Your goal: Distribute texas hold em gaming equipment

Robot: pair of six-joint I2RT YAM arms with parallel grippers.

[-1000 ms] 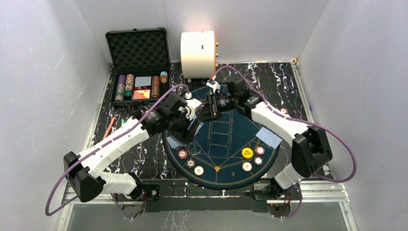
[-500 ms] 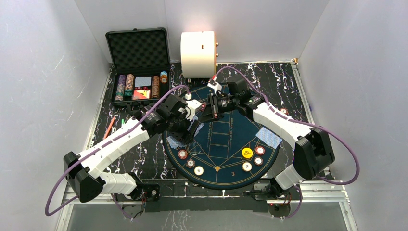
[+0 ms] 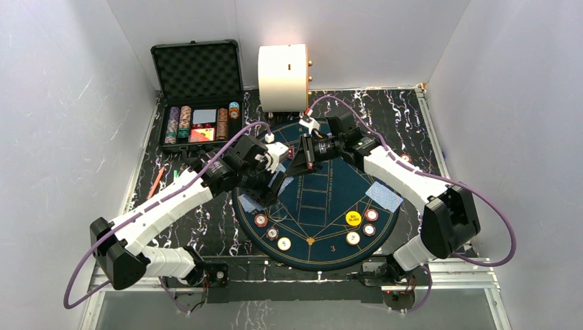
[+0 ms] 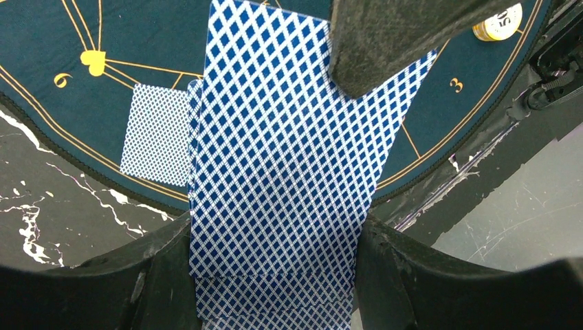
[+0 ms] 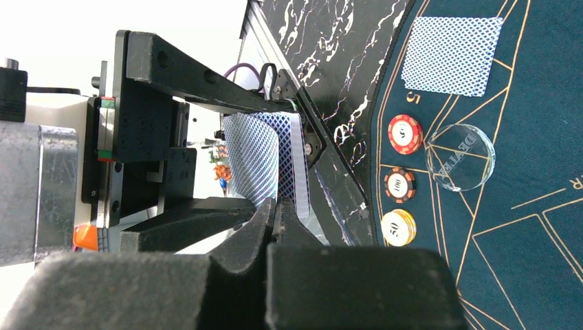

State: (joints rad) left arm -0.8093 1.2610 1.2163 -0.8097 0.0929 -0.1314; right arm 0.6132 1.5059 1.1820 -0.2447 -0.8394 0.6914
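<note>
While left jaws tight on one deck [image 4: 275,302], right jaws on its top card [image 4: 302,137]: six chips [image 3: 260,220].

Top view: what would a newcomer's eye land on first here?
The two arms meet above the far left of the round blue mat. There the left gripper holds a deck of blue-backed cards and the right gripper pinches its top card. Behind them, an open black case with chip stacks sits far left, beside a big cream cylinder.
</note>
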